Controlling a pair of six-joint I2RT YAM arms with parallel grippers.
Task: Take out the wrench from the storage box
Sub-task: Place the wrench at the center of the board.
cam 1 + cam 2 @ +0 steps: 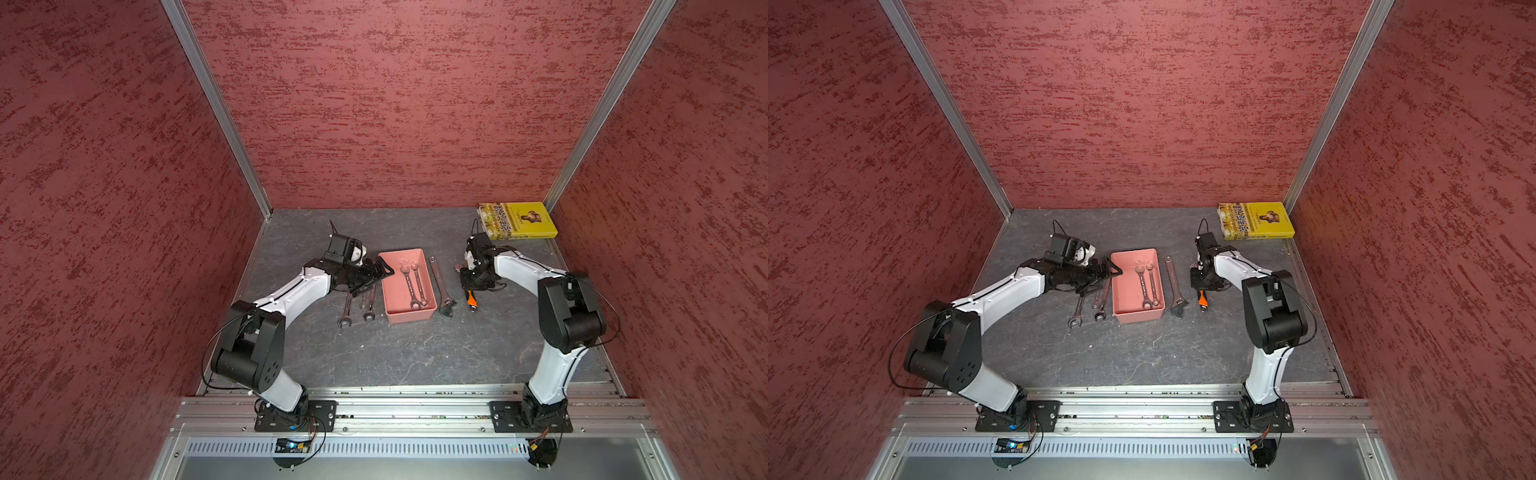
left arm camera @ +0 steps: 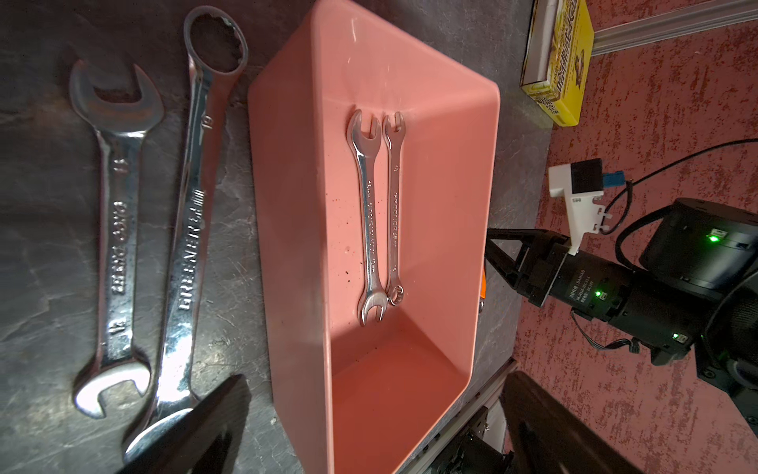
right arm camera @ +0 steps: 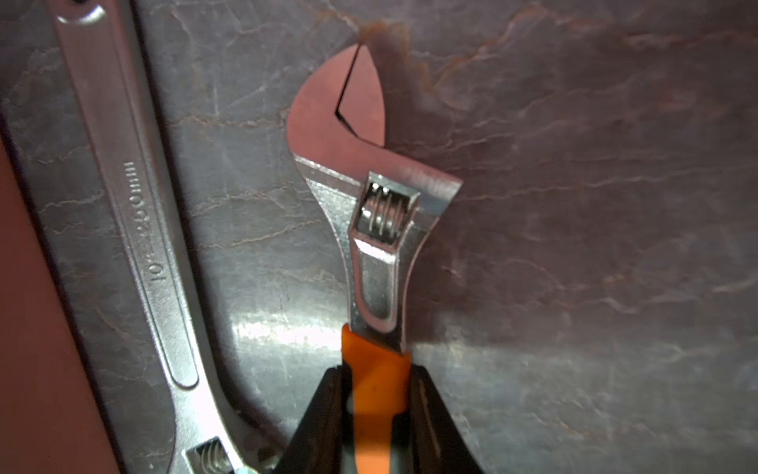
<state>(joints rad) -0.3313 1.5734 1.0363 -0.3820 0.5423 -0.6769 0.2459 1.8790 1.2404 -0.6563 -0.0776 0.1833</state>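
The salmon-pink storage box (image 1: 409,318) (image 1: 1139,316) (image 2: 287,205) stands mid-table. Two small chrome wrenches (image 1: 409,286) (image 1: 1143,286) (image 2: 369,221) lie side by side inside it. My left gripper (image 1: 376,272) (image 2: 377,379) is open at the box's left rim, with nothing between its fingers. To the right of the box, my right gripper (image 1: 469,291) (image 3: 377,369) is shut on the orange handle of an adjustable wrench (image 1: 471,301) (image 3: 377,230). It holds the wrench low over the table, and I cannot tell whether the two touch.
A large adjustable wrench (image 1: 441,286) (image 3: 135,205) lies on the table between the box and my right gripper. More chrome wrenches (image 1: 345,311) (image 2: 119,230) lie left of the box, under my left arm. A yellow book (image 1: 517,220) sits in the back right corner.
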